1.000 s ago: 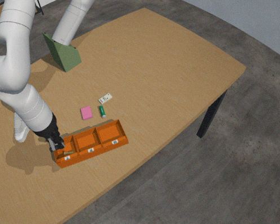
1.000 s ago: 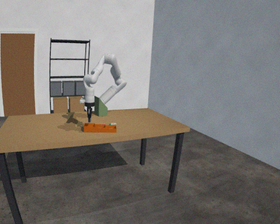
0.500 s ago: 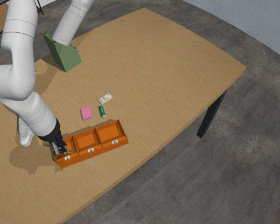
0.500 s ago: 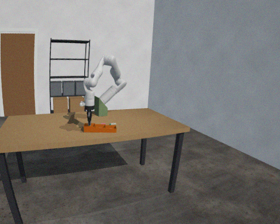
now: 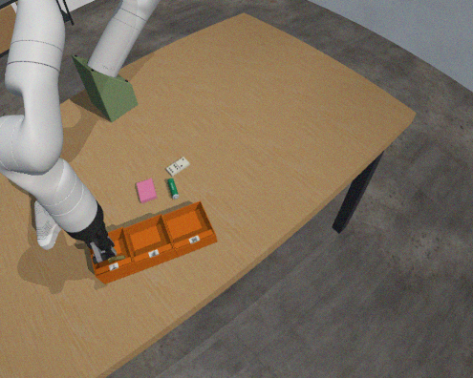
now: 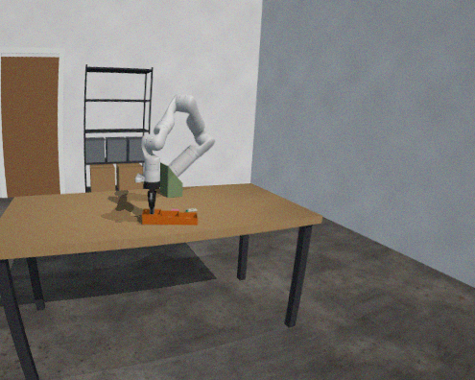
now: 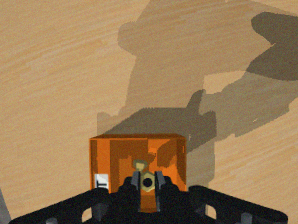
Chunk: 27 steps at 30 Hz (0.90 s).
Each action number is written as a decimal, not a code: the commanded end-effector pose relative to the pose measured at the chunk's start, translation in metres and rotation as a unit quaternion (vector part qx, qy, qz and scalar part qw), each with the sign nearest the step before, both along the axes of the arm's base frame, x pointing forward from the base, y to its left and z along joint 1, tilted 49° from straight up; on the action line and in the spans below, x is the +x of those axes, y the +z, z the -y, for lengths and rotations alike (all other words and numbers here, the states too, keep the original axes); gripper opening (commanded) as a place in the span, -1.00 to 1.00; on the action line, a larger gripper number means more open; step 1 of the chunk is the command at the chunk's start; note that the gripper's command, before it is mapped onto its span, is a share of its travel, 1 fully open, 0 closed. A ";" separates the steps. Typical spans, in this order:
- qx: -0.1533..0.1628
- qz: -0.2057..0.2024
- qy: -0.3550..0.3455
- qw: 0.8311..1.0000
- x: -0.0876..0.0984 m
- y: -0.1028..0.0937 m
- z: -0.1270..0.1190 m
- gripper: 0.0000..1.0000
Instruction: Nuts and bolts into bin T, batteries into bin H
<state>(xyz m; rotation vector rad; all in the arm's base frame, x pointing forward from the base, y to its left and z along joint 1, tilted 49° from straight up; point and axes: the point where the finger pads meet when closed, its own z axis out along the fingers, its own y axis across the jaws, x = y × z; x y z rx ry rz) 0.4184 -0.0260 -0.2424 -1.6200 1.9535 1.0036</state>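
Three orange bins stand in a row near the table's front edge: a left bin [image 5: 127, 270] [image 7: 112, 155], a middle bin [image 5: 145, 236] and a right bin [image 5: 186, 223]. Their label marks are too small to read. My gripper [image 5: 103, 257] [image 6: 152, 210] [image 7: 147, 181] reaches down into the left bin and is shut on a small brass-coloured nut [image 7: 145, 181] [image 5: 114, 258], its hole seen in the wrist view. A green battery [image 5: 173, 188] lies on the table just behind the bins.
A pink block [image 5: 146, 190] and a white domino-like tile [image 5: 177, 166] lie near the battery. The arm's green wedge base [image 5: 109, 93] [image 6: 170, 183] stands at the back of the table. The row of bins also shows in the exterior view [image 6: 171, 220].
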 end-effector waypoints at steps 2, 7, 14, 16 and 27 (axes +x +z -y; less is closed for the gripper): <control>-0.001 0.001 -0.001 1.000 0.001 0.000 0.001 -0.78; -0.001 0.001 -0.001 1.000 0.001 0.000 0.001 -0.39; -0.001 0.001 -0.001 1.000 0.001 0.000 0.001 -0.39; -0.001 0.001 -0.001 1.000 0.001 0.000 0.001 -0.39; -0.001 0.001 -0.001 1.000 0.002 0.005 0.006 -0.39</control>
